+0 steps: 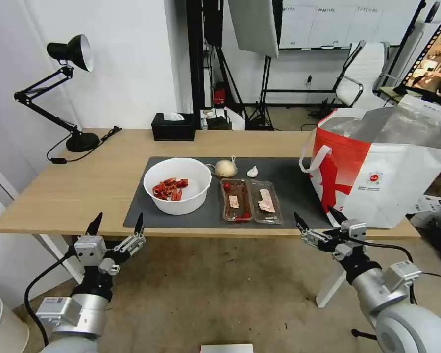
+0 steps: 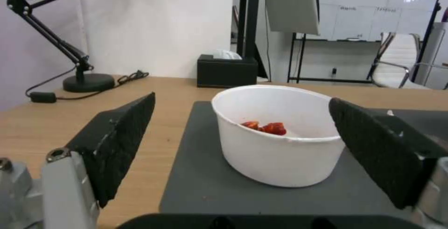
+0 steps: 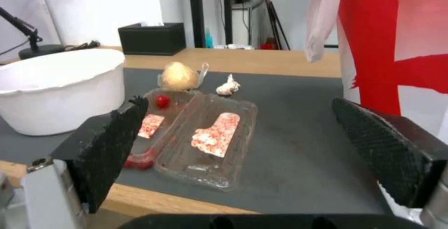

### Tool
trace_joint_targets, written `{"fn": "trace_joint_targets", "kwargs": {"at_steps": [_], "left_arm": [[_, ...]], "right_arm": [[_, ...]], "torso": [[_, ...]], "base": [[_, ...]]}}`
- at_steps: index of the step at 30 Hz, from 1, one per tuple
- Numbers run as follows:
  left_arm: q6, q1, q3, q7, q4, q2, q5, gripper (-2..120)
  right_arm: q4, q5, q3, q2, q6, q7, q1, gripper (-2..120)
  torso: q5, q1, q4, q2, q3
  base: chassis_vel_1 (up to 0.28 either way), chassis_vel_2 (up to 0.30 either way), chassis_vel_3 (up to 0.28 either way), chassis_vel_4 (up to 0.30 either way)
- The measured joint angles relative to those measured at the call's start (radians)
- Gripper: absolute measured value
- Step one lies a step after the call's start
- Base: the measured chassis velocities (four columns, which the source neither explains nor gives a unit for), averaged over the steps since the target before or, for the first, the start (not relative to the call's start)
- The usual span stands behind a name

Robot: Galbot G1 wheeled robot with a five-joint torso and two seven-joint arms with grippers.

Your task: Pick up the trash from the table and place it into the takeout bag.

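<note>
On the table's dark mat [image 1: 289, 184] lies the trash: a white bowl [image 1: 177, 185] [image 2: 278, 134] [image 3: 56, 89] with red pieces, a clear hinged tray [image 1: 251, 200] [image 3: 201, 136] with red scraps, a tied clear bag [image 1: 225, 167] [image 3: 180, 76] holding a beige lump, and a small crumpled tissue [image 1: 253, 171] [image 3: 228, 86]. The red-and-white takeout bag [image 1: 377, 166] [image 3: 397, 47] stands open at the table's right end. My left gripper [image 1: 116, 224] [image 2: 243, 145] hangs open in front of the table edge, facing the bowl. My right gripper [image 1: 316, 219] [image 3: 238, 145] is open before the edge, between tray and bag.
A black tissue box [image 1: 173, 126] sits at the back of the table [image 1: 83, 181], and a black desk lamp [image 1: 68, 88] with its cable stands at the back left. Light stands, a chair and a screen fill the room behind.
</note>
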Motion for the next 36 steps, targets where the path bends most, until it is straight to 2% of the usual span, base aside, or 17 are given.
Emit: {"fn": "trace_joint_targets", "kwargs": {"at_steps": [5, 8, 9, 11, 12, 13, 14, 17, 25, 36], "left_arm": [[-0.003, 0.000, -0.001, 0.000, 0.005, -0.001, 0.000, 100], [-0.006, 0.002, -0.003, 0.001, 0.006, 0.001, -0.003, 100], [-0.006, 0.002, -0.003, 0.001, 0.006, 0.001, -0.003, 100], [-0.006, 0.006, -0.004, 0.001, 0.006, 0.004, -0.004, 100], [-0.006, 0.007, -0.004, 0.001, 0.006, 0.005, -0.004, 100], [-0.006, 0.011, -0.006, 0.001, 0.005, 0.007, -0.004, 100], [-0.006, 0.011, -0.006, 0.001, 0.005, 0.007, -0.004, 100], [-0.006, 0.022, -0.013, 0.001, 0.005, 0.009, -0.004, 100], [-0.004, 0.038, -0.040, 0.001, 0.002, 0.014, -0.008, 100], [0.002, 0.042, -0.065, 0.001, -0.003, 0.011, -0.007, 100]], "right_arm": [[-0.003, 0.029, -0.018, -0.002, 0.000, 0.034, 0.007, 100], [-0.002, 0.271, -0.084, -0.006, -0.017, 0.180, 0.044, 100], [-0.002, 0.271, -0.084, -0.006, -0.017, 0.180, 0.044, 100], [0.009, 0.546, -0.146, -0.001, -0.020, 0.351, 0.102, 100], [0.015, 0.630, -0.164, 0.004, -0.020, 0.409, 0.123, 100], [0.021, 0.795, -0.200, 0.020, -0.010, 0.510, 0.170, 100], [0.021, 0.795, -0.200, 0.020, -0.010, 0.510, 0.170, 100], [0.011, 0.967, -0.264, 0.052, 0.020, 0.610, 0.237, 100], [-0.045, 1.066, -0.352, 0.087, 0.053, 0.704, 0.318, 100], [-0.110, 1.131, -0.387, 0.092, 0.049, 0.769, 0.407, 100]], "torso": [[0.0000, 0.000, -0.0001, 0.000, 0.000], [0.0000, 0.000, -0.0001, 0.000, 0.000], [0.0000, 0.000, -0.0001, 0.000, 0.000], [0.0001, 0.000, 0.0000, 0.000, 0.000], [-0.0001, 0.000, 0.0000, 0.000, 0.000], [-0.0001, 0.000, 0.0002, 0.000, 0.000], [-0.0001, 0.000, 0.0002, 0.000, 0.000], [-0.0003, 0.000, 0.0001, 0.000, 0.000], [-0.0002, 0.000, 0.0000, 0.000, 0.000], [0.0000, 0.000, 0.0000, 0.000, 0.000]], "base": [[0.000, 0.000, 0.000, 0.000], [0.000, 0.000, 0.000, 0.000], [0.000, 0.000, 0.000, 0.000], [0.000, 0.000, 0.000, 0.000], [0.000, 0.000, 0.000, 0.000], [0.000, 0.000, 0.000, 0.000], [0.000, 0.000, 0.000, 0.000], [0.000, 0.000, 0.000, 0.000], [0.000, 0.000, 0.000, 0.000], [0.000, 0.000, 0.000, 0.000]]}}
